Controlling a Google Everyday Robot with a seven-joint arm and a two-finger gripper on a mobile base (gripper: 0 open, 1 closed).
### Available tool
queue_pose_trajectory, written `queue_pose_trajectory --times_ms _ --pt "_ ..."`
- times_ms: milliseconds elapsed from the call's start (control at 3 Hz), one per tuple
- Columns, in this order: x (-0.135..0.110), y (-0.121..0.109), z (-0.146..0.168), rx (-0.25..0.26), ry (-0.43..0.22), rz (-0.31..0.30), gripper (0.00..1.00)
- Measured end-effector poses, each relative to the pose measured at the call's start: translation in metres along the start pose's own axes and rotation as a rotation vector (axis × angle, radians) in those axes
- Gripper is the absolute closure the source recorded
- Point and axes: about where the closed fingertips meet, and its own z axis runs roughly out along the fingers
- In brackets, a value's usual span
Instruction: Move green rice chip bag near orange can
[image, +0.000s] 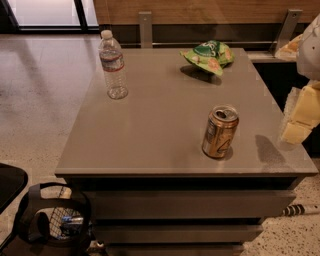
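The green rice chip bag (209, 55) lies crumpled at the far right of the grey table (150, 145), near its back edge. The orange can (219, 131) stands upright toward the front right, its lid tab showing. The bag and the can are well apart, with bare tabletop between them. My gripper (296, 125) hangs at the right edge of the view, over the table's right side. It is to the right of the can and nearer than the bag, touching neither and holding nothing I can see.
A clear plastic water bottle (112, 65) stands upright at the table's far left. A black chair edge and a basket-like object (55, 217) sit on the floor at front left. A wall with metal brackets (145, 27) runs behind the table.
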Motion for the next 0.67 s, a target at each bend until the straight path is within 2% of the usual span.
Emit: queue_pose_trajectory --times_ms 667 --pt "-0.0014 -0.0038 -0.0028 0.016 -0.007 -0.001 0.0"
